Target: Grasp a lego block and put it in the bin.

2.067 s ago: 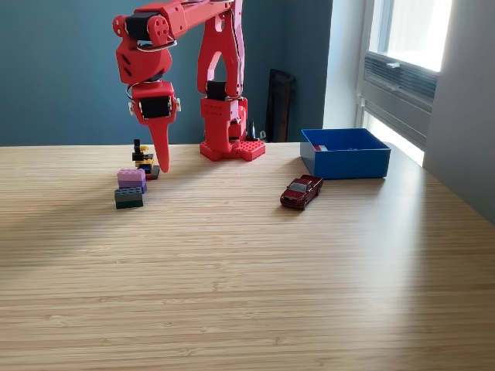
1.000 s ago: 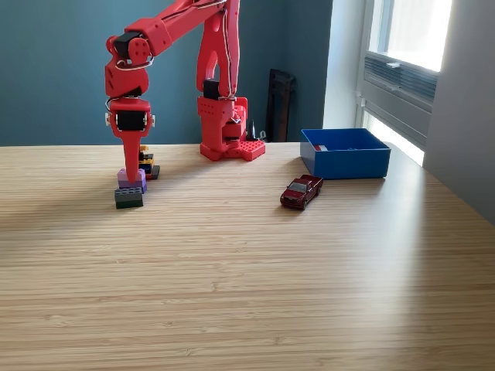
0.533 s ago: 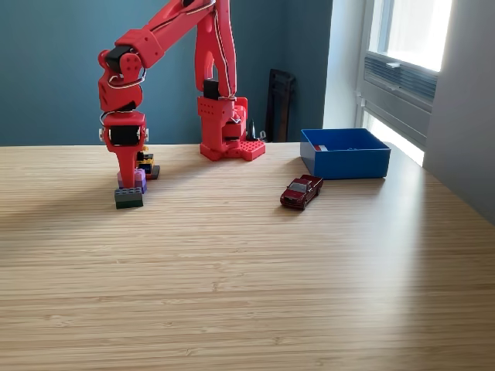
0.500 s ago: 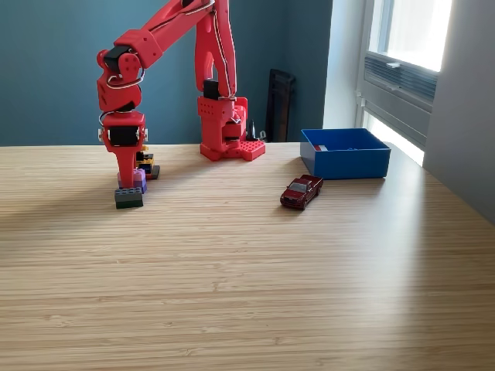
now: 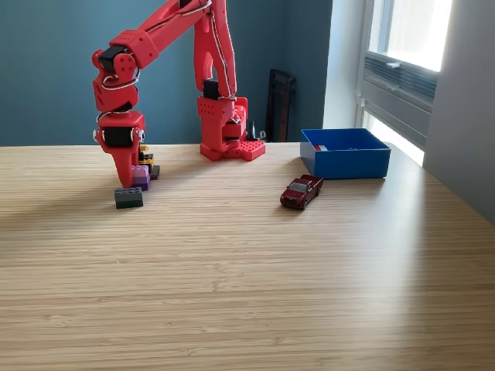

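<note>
My red gripper (image 5: 124,180) points straight down at the exterior view's left, its tip right against a purple lego block (image 5: 141,177). The finger covers the block's left part. I see the jaws edge-on, so whether they are closed on the block does not show. A dark green lego block (image 5: 128,198) lies on the table just in front of the purple one. Behind them is a small yellow and black lego piece (image 5: 147,160). The blue bin (image 5: 346,163) stands at the back right, with a small red and white item inside at its far left corner.
A dark red toy car (image 5: 301,191) sits on the wooden table between the blocks and the bin. The arm's red base (image 5: 230,136) stands at the back centre. A wall and window ledge close off the right side.
The arm swung left from behind the blocks and lowered its gripper onto the purple block. In the last half second it shifted slightly left, showing more of the purple block.
</note>
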Tool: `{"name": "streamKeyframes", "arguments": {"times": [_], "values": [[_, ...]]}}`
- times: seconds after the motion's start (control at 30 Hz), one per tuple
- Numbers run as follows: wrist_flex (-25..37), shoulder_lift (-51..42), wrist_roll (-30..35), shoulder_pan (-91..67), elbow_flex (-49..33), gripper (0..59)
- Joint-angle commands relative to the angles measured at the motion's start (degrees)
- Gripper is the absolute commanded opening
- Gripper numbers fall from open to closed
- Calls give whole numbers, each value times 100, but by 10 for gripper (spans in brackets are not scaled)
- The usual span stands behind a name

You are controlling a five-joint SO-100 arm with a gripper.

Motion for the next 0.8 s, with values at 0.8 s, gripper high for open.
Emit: {"name": "streamKeyframes", "arguments": {"times": [0.8], "values": [[3006, 193, 4482, -4931, -2795, 0]]}}
